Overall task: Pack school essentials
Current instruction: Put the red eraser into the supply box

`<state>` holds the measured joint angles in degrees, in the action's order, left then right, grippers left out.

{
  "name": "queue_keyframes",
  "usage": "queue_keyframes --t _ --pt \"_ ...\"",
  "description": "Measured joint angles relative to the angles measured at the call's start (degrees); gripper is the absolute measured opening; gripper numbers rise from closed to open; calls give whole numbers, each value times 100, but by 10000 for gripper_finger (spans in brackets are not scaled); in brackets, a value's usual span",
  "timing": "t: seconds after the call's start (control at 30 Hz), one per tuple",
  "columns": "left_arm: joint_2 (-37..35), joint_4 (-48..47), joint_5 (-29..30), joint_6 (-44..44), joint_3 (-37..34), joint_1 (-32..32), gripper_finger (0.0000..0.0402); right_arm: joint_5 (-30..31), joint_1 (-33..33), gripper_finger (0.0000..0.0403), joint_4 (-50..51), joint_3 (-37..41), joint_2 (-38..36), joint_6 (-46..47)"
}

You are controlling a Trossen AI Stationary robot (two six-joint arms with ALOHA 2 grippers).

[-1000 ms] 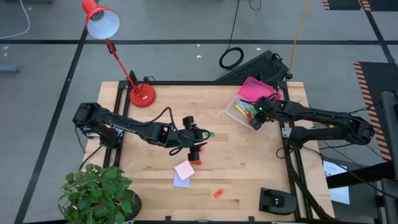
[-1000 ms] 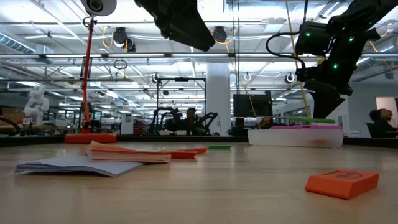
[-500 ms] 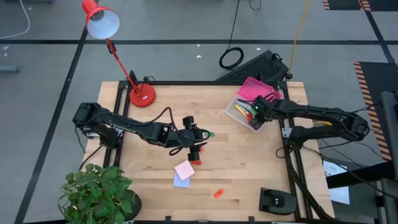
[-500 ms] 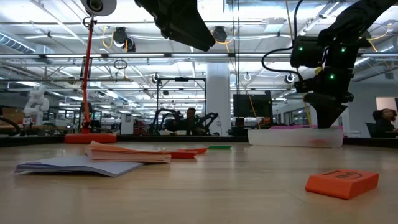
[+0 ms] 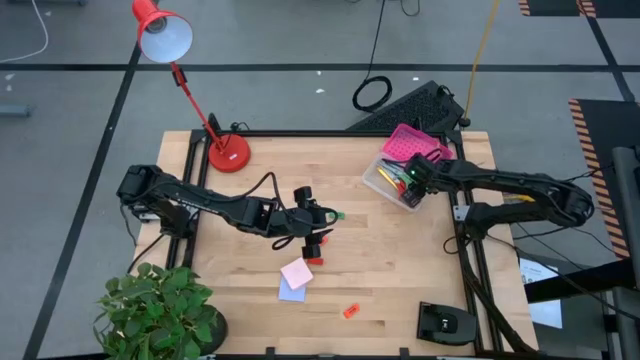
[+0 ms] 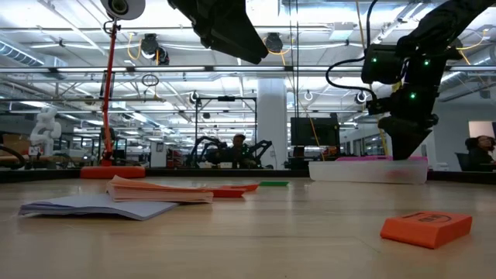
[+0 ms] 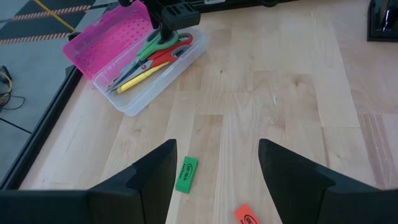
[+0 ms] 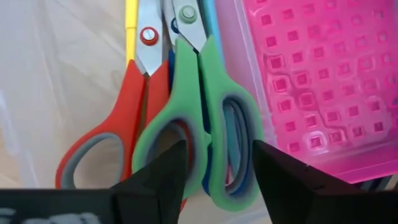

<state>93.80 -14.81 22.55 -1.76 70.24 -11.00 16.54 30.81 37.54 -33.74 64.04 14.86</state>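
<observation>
Green-handled scissors point(image 8: 211, 118) in clear box point(image 5: 385, 180), table's 2 o'clock; right gripper point(image 8: 214, 163) released above. Left gripper point(image 7: 214, 171) spread over green eraser point(image 7: 186, 174). Risk: snagging handles on withdrawal.

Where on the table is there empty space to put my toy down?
Bare wood lies between the red lamp base and the clear box, and along the front edge right of the orange eraser. It is crowded mid-table around the left gripper, the sticky notes, and by the right gripper.
</observation>
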Motion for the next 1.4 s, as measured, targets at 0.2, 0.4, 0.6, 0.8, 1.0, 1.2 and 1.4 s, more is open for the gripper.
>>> queue_keyframes --t 0.2,0.4,0.6,0.8,1.0,1.2,1.4 --pt "0 -12 0 0 0 2 230 -327 -53 187 -17 -63 -255 -216" --pt "0 -24 0 -24 0 2 230 -1337 -413 181 -346 -222 -903 -378" --pt "26 -277 -2 -365 0 -59 230 -1680 -1193 181 -1033 -227 -1580 -361" --pt "298 -607 -1 -947 15 -339 230 -1587 -2295 181 -1383 -227 -1722 -536" --pt "773 -734 -27 -1056 -2 -864 230 -748 -3253 181 -1522 -228 -1486 -675" --pt "1225 -624 -89 -1191 -1 -1229 230 -733 -3862 180 -1795 -226 -1283 -645" --pt "1480 -819 -130 -822 -1 -1251 230 -733 -4070 180 -2412 -227 -1056 -1177"
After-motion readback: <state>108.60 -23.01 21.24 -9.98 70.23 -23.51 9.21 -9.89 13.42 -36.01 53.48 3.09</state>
